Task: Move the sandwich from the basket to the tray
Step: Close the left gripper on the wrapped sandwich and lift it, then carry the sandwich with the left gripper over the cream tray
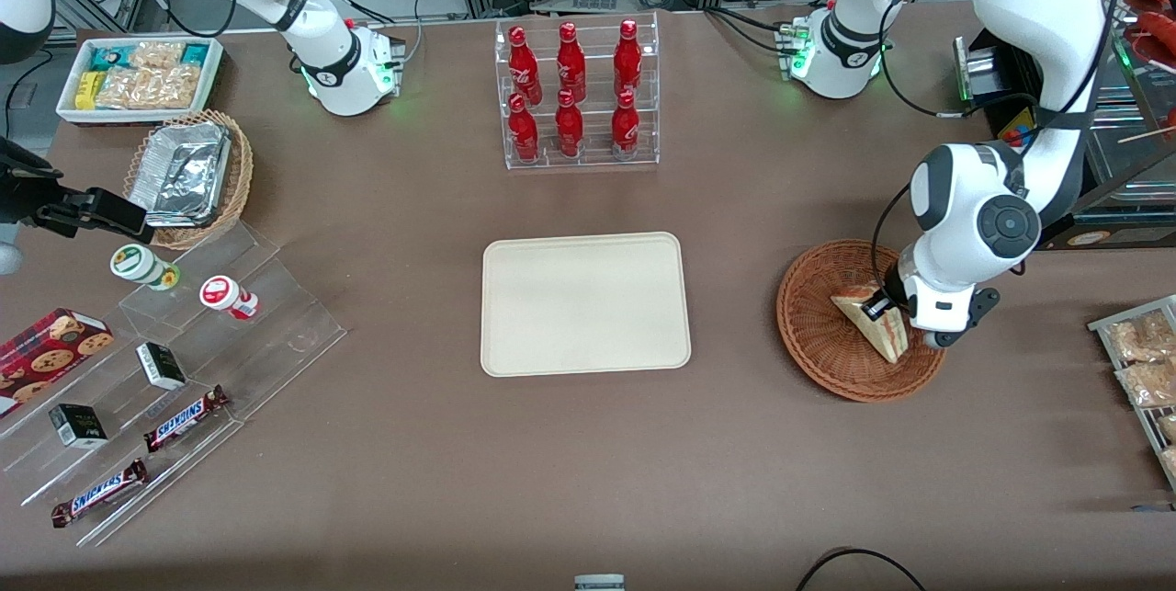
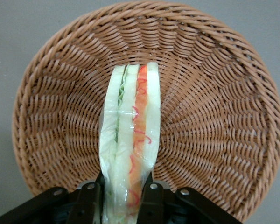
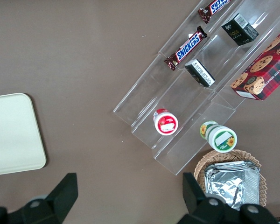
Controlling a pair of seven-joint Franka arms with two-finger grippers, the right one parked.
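Tray: the flat cream-coloured rectangular tray (image 1: 585,303) with rounded corners lies on the brown table, nearer the front camera than the clear rack of red bottles (image 1: 575,93); nothing rests on it.
Basket: the round reddish-brown woven wicker basket (image 1: 813,324) sits well apart from the tray, toward the working arm's end of the table.
Sandwich: the triangular wedge of pale bread in clear wrap (image 2: 129,140), with green and orange-red filling on its edge, stands on edge in the basket's bowl.
Gripper: the left arm's black two-finger gripper (image 2: 122,198) is down in the basket, its fingers (image 2: 152,196) pressed against both faces of the sandwich, clamping one end.
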